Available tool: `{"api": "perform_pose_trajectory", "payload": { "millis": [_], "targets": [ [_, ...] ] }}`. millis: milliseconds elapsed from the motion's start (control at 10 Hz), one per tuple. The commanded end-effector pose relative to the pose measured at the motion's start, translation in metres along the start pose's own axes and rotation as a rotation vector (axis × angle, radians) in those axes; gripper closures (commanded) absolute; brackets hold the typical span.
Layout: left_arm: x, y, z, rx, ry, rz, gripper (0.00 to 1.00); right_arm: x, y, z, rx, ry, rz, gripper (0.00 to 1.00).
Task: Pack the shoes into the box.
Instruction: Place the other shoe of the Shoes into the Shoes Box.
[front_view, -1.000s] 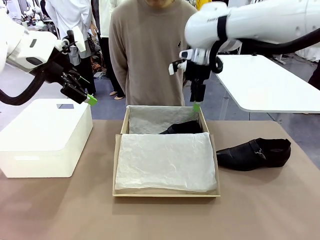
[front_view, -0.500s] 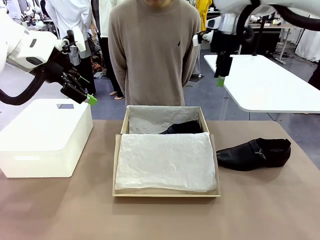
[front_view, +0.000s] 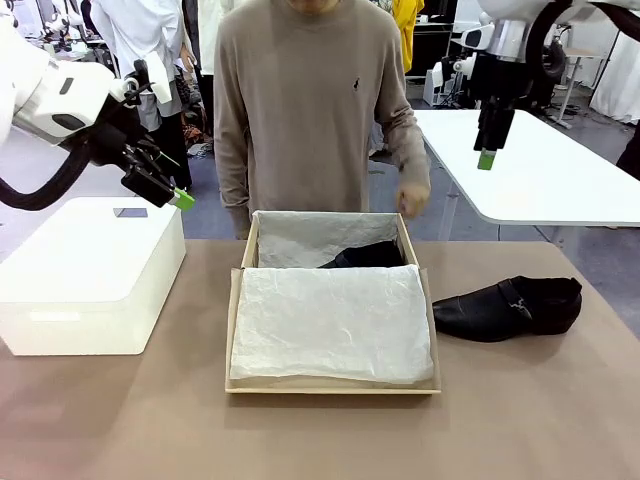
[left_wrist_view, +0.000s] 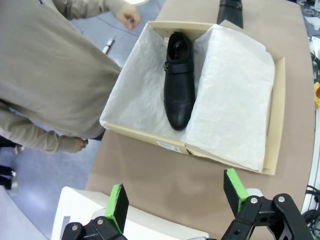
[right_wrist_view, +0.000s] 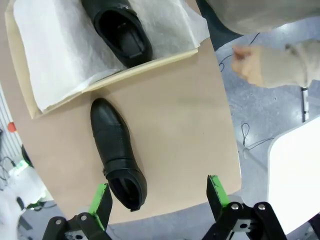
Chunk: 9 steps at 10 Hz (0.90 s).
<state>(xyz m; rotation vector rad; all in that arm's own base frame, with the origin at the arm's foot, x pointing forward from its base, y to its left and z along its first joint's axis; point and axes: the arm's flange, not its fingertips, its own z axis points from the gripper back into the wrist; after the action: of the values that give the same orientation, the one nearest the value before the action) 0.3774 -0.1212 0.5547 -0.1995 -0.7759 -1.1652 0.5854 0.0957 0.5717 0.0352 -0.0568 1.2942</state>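
The brown cardboard box sits mid-table, lined with crinkled white tissue. One black shoe lies in its far part, on the tissue; the left wrist view shows this shoe inside the box. A second black shoe lies on the table to the right of the box, also seen from the right wrist as the shoe beside the box. My left gripper hangs open over the white box. My right gripper is raised high at the right, open and empty.
A large white box stands at the table's left. A person in a beige sweater stands behind the box, one hand near its far right corner. A white table stands behind at the right.
My right gripper has risen from just above the box's far edge and swung up to the right. The person's hand came down near the box's far right corner. The left arm stayed still.
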Motion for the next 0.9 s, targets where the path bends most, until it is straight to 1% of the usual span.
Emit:
{"api": "perform_pose_trajectory", "payload": {
  "millis": [0, 300, 400, 600, 700, 800],
  "targets": [
    [-0.001, 0.0, -0.001, -0.009, -0.009, 0.008, 0.0, -0.028, 0.015, -0.014, -0.02, -0.021, 0.075, 0.0],
    [-0.001, 0.0, -0.001, -0.009, -0.009, 0.008, 0.0, -0.056, 0.023, -0.028, -0.017, -0.035, 0.131, 0.0],
    [-0.001, 0.0, -0.001, -0.009, -0.009, 0.008, 0.0, -0.059, 0.025, -0.033, -0.017, -0.049, 0.134, 0.0],
    [-0.001, 0.0, -0.001, -0.009, -0.009, 0.008, 0.0, -0.054, 0.026, -0.05, -0.013, -0.056, 0.136, 0.0],
    [-0.001, 0.0, -0.001, -0.009, -0.009, 0.008, 0.0, -0.056, 0.017, -0.033, -0.006, -0.005, 0.109, 0.0],
    [-0.001, 0.0, -0.001, -0.009, -0.009, 0.008, 0.0, -0.056, 0.017, -0.033, -0.006, -0.005, 0.109, 0.0]
  ]
}}
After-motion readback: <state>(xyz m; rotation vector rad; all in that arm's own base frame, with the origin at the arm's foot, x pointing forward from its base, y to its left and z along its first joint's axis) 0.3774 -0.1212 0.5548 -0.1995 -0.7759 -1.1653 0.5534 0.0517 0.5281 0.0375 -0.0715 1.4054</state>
